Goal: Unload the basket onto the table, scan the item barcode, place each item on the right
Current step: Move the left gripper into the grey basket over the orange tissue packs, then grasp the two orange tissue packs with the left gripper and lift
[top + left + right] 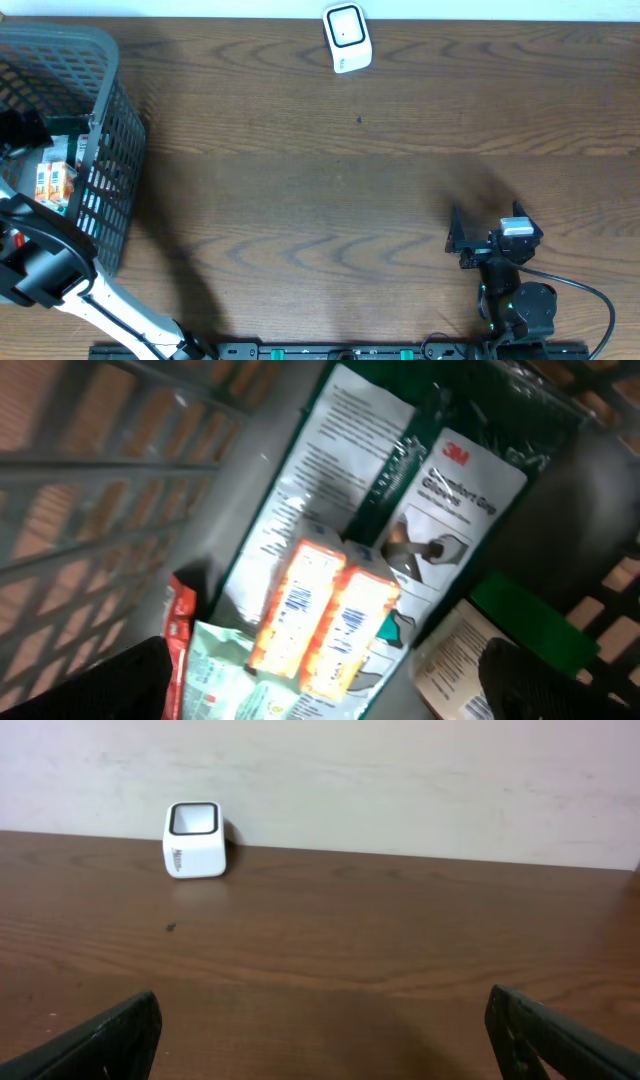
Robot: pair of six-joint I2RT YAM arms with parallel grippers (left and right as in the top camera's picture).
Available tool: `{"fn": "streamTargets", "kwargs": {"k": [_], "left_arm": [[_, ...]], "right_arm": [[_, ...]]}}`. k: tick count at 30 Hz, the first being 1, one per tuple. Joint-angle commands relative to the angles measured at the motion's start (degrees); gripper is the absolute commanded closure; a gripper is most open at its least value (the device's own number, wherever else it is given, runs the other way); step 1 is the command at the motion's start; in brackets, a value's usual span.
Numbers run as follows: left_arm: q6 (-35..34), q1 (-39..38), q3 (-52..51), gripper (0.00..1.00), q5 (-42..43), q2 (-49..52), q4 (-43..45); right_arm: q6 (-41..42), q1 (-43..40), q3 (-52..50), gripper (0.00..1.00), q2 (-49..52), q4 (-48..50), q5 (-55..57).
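Several items lie in the grey mesh basket [112, 120] at the table's left edge. A pair of orange boxes [325, 615] with barcodes facing up rests on a 3M glove pack [445, 500]; from overhead the orange boxes [52, 182] show through the basket's rim. My left gripper [325, 690] hovers open just above these items, holding nothing, one finger [125, 680] on each side. The white barcode scanner [347, 37] stands at the table's far edge, and the right wrist view has the scanner [194, 840] at the back left. My right gripper [468, 235] is open and empty over bare table.
Also in the basket are a mint-green packet [240, 680], a red packet [178, 618] and a green-lidded jar with a cream label. The basket's mesh wall [100, 480] rises at the left. A pale wall [400, 780] stands behind the table.
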Motion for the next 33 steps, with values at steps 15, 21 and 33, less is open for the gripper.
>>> {"fn": "streamTargets", "kwargs": {"k": [15,21,33], "left_arm": [[4.1,0.2,-6.8,0.02,1.9,1.3,-0.5],[4.2,0.2,-8.3,0.02,1.9,1.3,1.8],[5.2,0.3,-12.7,0.02,0.2,1.3,6.4]], "right_arm": [[-0.7,0.4,0.0,0.01,-0.2,-0.2,0.0],[-0.7,0.4,0.0,0.01,-0.2,-0.2,0.0],[-0.7,0.4,0.0,0.01,-0.2,-0.2,0.0]]}}
